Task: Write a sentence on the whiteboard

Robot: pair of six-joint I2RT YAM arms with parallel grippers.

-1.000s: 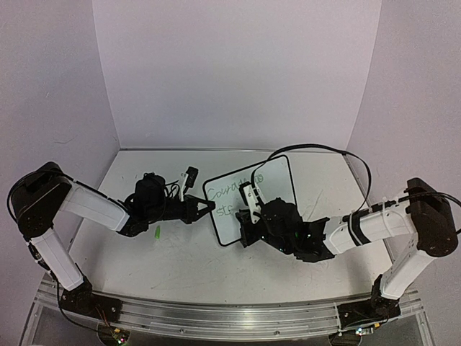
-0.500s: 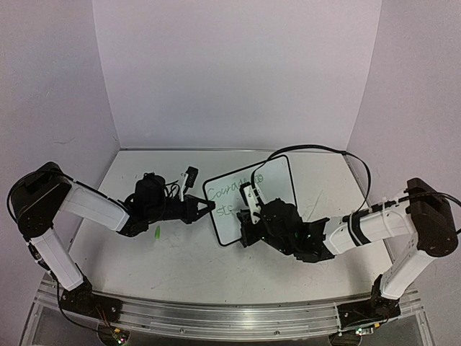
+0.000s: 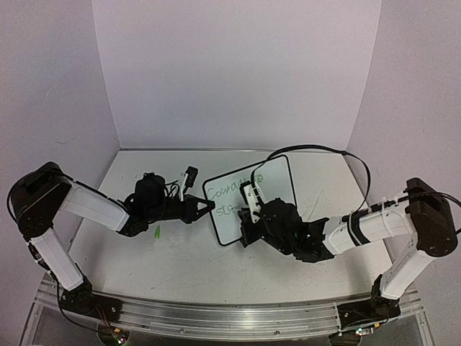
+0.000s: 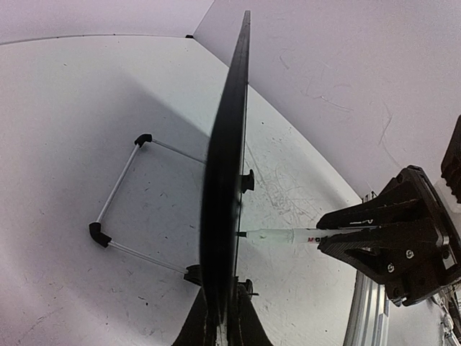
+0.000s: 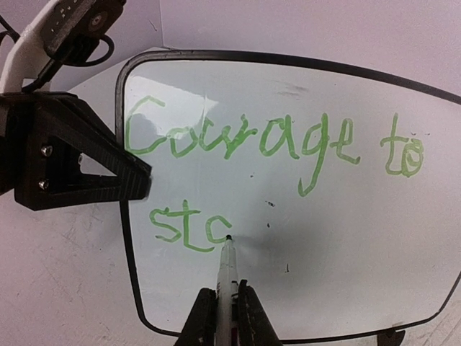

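Near the middle of the table (image 3: pixel 180 267), the whiteboard (image 3: pixel 277 184) stands with its left edge clamped by the left gripper (image 3: pixel 209 207). The right gripper (image 5: pixel 224 311) pinches a marker (image 5: pixel 226 267), whose tip touches the board at the end of the green sentence (image 5: pixel 266 144), "Courage to stc".

We see a small green object (image 3: pixel 157 232) lying on the scuffed white tabletop (image 3: pixel 180 267), an aluminium rail (image 3: pixel 216 318) along its near edge, plain white walls (image 3: pixel 230 72) behind and on both sides
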